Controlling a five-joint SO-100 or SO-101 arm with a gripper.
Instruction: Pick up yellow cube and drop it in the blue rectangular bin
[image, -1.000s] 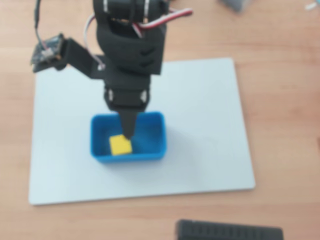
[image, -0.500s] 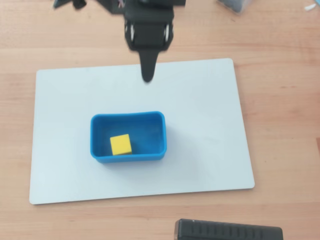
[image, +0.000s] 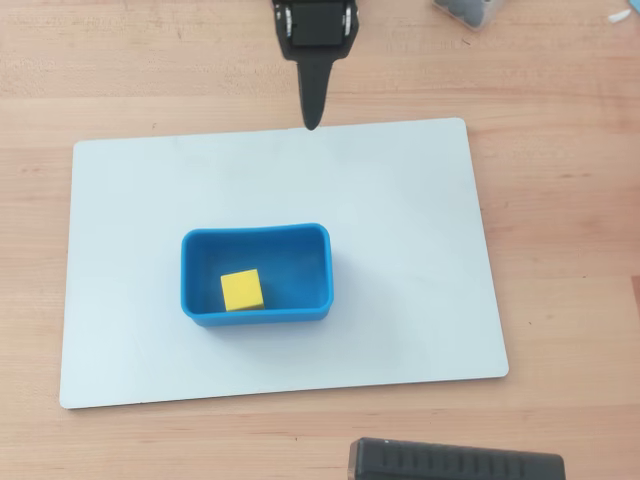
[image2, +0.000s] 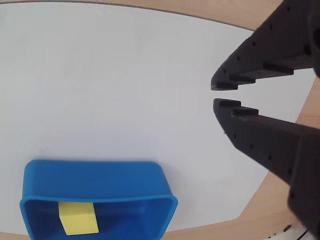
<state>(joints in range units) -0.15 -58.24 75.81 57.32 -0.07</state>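
One small, solid, matte bright-yellow cube (image: 241, 290) lies on the floor of the bright blue shallow rectangular bin (image: 256, 318) with rounded corners, left of the bin's middle in the overhead view and close to its near wall. In the wrist view the yellow cube (image2: 77, 218) sits low in the blue bin (image2: 95, 177), which is partly cut by the picture's bottom edge.

The black two-finger gripper (image: 313, 122) is well apart from both: in the overhead view it points down over the far edge of the white board, with bare board between its tip and the bin. In the wrist view the gripper (image2: 220, 95) enters from the right, its two ribbed black plastic fingers (image2: 260, 130) drawn almost together with only a narrow slit between the tips and nothing held between them. The bin and cube sit toward the lower left of that view, away from the fingertips.

From above the fingers overlap into a single dark taper, so the slit cannot be made out there. The arm's body is cut off at the top edge.

The bin stands on a flat white rectangular board (image: 400, 220) with rounded corners, which rests on a pale wooden table (image: 560, 150). A dark ribbed black block (image: 455, 462) is cut off at the bottom edge, and a small clear container holding dark items (image: 465, 10) shows at the top right, too cropped to identify.
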